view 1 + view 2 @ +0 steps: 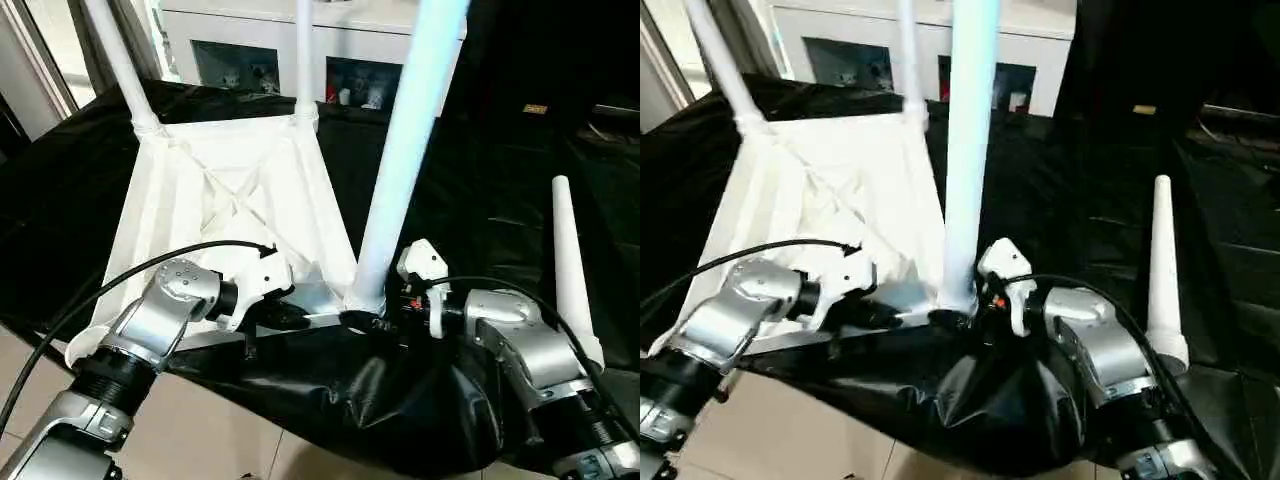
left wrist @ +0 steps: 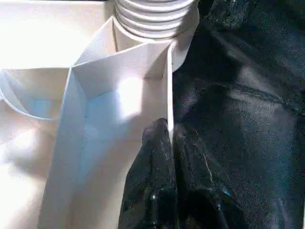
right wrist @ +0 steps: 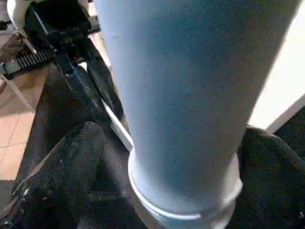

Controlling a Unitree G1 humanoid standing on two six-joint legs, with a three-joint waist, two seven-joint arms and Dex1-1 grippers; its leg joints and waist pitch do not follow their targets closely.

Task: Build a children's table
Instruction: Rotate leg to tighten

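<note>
Black cloth drapes the worktop (image 1: 90,170) across most of the head views, and its near edge sags in folds at the lower centre, over pale floor tiles (image 1: 210,420) in the lower left. A white cabinet (image 1: 250,40) with dark glass panels runs along the upper edge. Bare cloth lies open on the right side of the frame and to the left of the white top.

The children's table (image 1: 240,190) lies upside down at centre left, its ribbed underside facing up, with crossed ribs in the middle and its near edge close to the worktop's near edge. Three legs stand in corner sockets: two at the far corners in the upper left, and a thick near leg (image 1: 405,150) rising from the near right socket at centre to the upper edge. A fourth leg (image 1: 572,270), tapered and loose, lies on the cloth at the right, well apart from the top, beside the right forearm.

The left hand (image 2: 169,138), at lower centre left, has its black fingers pressed together on the thin upright rim of the tabletop, just beside the ribbed socket collar. The right hand (image 3: 167,152), just right of the near leg's base, is spread wide, one finger (image 3: 62,167) on each side of the leg above its collar, apart from its surface.
</note>
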